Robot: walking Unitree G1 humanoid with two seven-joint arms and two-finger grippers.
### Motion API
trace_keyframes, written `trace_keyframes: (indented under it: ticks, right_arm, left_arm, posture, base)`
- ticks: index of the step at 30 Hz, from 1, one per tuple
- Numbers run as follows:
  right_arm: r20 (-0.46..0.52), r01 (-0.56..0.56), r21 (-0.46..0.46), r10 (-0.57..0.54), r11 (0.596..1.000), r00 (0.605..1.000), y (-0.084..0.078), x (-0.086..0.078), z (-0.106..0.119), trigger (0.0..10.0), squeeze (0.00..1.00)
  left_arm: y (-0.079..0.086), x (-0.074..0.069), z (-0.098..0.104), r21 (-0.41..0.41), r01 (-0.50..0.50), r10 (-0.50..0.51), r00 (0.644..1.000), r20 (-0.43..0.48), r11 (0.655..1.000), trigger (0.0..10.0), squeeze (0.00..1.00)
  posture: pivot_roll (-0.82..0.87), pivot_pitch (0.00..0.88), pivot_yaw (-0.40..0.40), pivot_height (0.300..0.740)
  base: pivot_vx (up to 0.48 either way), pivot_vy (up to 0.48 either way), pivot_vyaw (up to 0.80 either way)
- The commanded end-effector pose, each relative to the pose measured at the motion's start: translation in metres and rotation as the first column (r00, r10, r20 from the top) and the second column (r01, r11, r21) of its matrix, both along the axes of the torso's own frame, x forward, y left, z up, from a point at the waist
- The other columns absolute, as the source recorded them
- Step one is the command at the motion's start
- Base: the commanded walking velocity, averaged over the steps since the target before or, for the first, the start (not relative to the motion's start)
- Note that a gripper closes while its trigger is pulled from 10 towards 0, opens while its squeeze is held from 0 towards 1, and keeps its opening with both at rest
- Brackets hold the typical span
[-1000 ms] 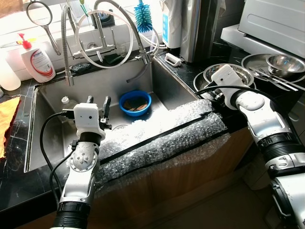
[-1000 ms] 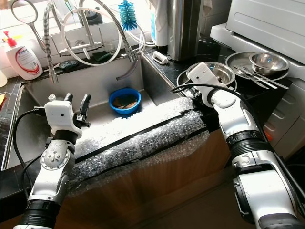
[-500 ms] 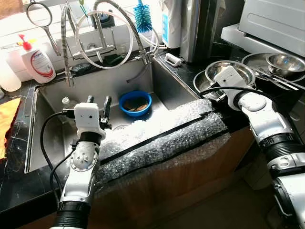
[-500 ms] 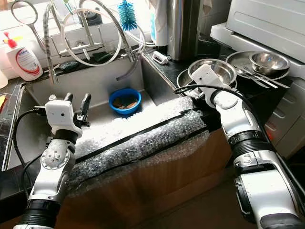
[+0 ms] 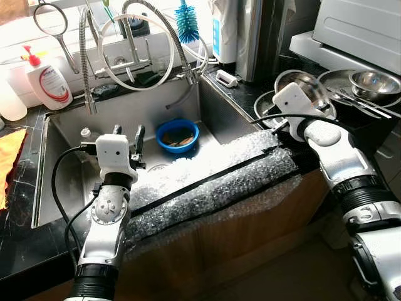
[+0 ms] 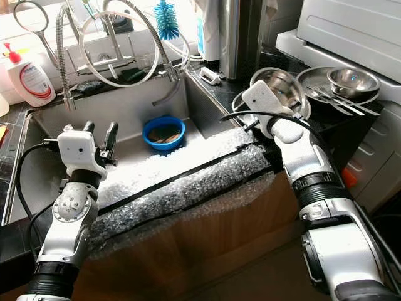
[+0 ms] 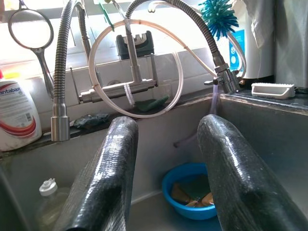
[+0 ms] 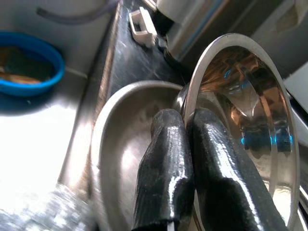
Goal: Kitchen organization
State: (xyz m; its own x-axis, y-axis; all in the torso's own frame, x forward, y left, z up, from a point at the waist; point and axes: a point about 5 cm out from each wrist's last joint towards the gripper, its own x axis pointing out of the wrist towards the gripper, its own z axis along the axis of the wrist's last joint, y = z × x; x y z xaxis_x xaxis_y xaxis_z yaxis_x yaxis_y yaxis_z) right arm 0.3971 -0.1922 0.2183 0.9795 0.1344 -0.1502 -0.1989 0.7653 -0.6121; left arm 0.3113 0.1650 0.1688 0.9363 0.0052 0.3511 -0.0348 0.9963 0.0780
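Note:
My right gripper [image 8: 186, 121] is shut on the rim of a shiny steel bowl [image 8: 243, 115]. The bowl [image 5: 304, 80] is held tilted on edge above the black counter, to the right of the sink. Below it a second steel bowl [image 8: 120, 144] rests on the counter. My left gripper [image 5: 125, 134] hovers open over the steel sink [image 5: 69, 169] with nothing between its fingers [image 7: 114, 163]. A blue bowl [image 5: 178, 133] holding brownish scraps sits on the sink floor, beyond the left gripper.
Steel dishes and utensils [image 5: 366, 84] are stacked at the far right. Bubble wrap [image 5: 213, 182] covers the sink's front edge. Coiled faucet hoses [image 5: 135, 44], a blue brush [image 5: 187, 22] and a soap bottle [image 5: 49, 78] line the back. An orange cloth [image 5: 9, 157] lies at the left.
My right gripper has raised the steel bowl off the bowl beneath it and tipped it up on edge. The left arm has not moved.

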Motion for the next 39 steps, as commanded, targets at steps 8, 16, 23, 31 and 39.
trace_keyframes:
  ticks: [8, 16, 23, 31, 39]
  right_arm:
    - [0.254, -0.112, 0.043, 0.097, 0.993, 0.962, 0.026, -0.009, 0.035, 10.0, 0.00]
    - [0.355, -0.282, -0.065, 0.286, 0.957, 0.890, 0.051, -0.018, 0.042, 10.0, 0.00]
    - [0.279, -0.570, 0.074, 0.532, 0.818, 0.800, 0.091, -0.029, 0.020, 10.0, 0.00]
    - [0.190, -0.569, 0.317, 0.537, 0.759, 0.822, 0.113, -0.014, 0.001, 10.0, 0.00]
    - [0.052, -0.510, 0.481, 0.557, 0.713, 0.829, 0.133, -0.003, -0.009, 10.0, 0.00]
  left_arm:
    - [0.002, 0.002, 0.001, -0.017, -0.013, 0.013, 1.000, -0.005, 1.000, 10.0, 0.00]
    - [0.007, 0.000, 0.007, -0.043, -0.035, 0.035, 0.999, 0.016, 0.998, 10.0, 0.00]
    - [0.009, -0.001, 0.006, -0.042, -0.048, 0.049, 0.999, 0.015, 0.998, 10.0, 0.00]
    - [0.011, -0.002, 0.007, -0.040, -0.053, 0.054, 0.998, 0.020, 0.998, 10.0, 0.00]
    - [0.010, 0.000, 0.010, -0.039, -0.051, 0.052, 0.998, 0.026, 0.998, 10.0, 0.00]
  posture:
    - [-0.21, 0.000, 0.122, 0.740]
    - [-0.20, 0.000, 0.110, 0.740]
    - [-0.19, 0.000, 0.100, 0.740]
    - [-0.18, 0.000, 0.096, 0.740]
    - [-0.16, 0.000, 0.099, 0.740]
  base:
    - [0.000, 0.000, 0.00]
    - [0.000, 0.000, 0.00]
    - [0.000, 0.000, 0.00]
    - [0.000, 0.000, 0.00]
    - [0.000, 0.000, 0.00]
